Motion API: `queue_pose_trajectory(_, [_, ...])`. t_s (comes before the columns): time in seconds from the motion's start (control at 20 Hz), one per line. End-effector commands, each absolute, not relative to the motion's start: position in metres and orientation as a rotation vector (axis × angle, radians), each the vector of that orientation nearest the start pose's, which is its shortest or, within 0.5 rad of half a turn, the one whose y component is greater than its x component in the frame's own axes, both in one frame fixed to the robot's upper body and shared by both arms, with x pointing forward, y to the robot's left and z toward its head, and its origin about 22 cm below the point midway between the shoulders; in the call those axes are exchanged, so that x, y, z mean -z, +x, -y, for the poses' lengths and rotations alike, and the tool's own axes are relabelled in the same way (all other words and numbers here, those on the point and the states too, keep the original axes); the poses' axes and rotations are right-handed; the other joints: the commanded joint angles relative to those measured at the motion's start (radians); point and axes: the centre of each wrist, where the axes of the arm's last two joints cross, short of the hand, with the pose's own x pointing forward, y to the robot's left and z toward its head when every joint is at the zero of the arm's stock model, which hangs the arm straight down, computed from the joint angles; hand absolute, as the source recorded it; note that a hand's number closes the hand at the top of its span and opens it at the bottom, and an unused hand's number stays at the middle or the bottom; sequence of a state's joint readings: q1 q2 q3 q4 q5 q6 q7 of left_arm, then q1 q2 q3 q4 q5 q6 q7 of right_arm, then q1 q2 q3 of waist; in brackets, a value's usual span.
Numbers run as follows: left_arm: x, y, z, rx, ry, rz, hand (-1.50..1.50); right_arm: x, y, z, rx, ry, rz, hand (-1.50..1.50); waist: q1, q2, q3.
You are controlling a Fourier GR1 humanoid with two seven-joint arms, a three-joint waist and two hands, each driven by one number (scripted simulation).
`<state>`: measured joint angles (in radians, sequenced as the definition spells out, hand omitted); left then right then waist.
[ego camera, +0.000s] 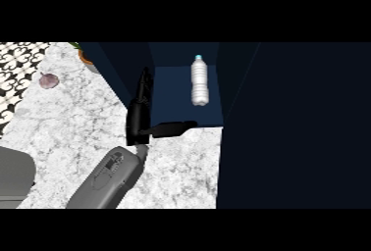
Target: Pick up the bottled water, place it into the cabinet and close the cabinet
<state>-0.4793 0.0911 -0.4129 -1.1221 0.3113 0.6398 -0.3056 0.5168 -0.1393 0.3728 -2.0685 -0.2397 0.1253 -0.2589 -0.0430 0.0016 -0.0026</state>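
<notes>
White marble desk (80,122), dark cabinet (290,122) at its right. Bottled water (200,81) already lies inside the cabinet. Left hand (139,115) at the cabinet's left door edge, fingers straight, thumb out, holding nothing. Closing step; next, push door shut. Small purplish thing (48,81) far left of cabinet.

A small purplish onion-like bulb (48,80) lies on the white marbled counter (72,122) near a black-and-white patterned tile floor (16,61). Farther back, an orange pot (87,58) holding green leaves stands at the counter's rear.
</notes>
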Motion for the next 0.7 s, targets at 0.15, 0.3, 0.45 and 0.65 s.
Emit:
queue_pose_trajectory(0.15, [-0.045, 0.372, -0.163, -0.078, 0.01, 1.95, -1.5, -0.044, 0.111, 0.206, 0.025, 0.439, 1.799, -1.5, 0.013, 0.005, 0.001])
queue_pose_trajectory(0.3, [-0.038, 0.365, -0.156, -0.071, -0.048, 1.953, -1.5, -0.049, 0.104, 0.184, 0.027, 0.417, 1.796, -1.5, 0.021, 0.002, 0.001])
queue_pose_trajectory(0.45, [-0.046, 0.348, -0.153, -0.064, -0.086, 1.956, -1.5, -0.051, 0.1, 0.198, 0.05, 0.394, 1.788, -1.5, 0.035, -0.004, 0.002])
queue_pose_trajectory(0.65, [-0.047, 0.337, -0.152, -0.045, -0.169, 1.953, -1.5, -0.043, 0.105, 0.191, 0.046, 0.409, 1.778, -1.5, 0.042, -0.005, 0.003])
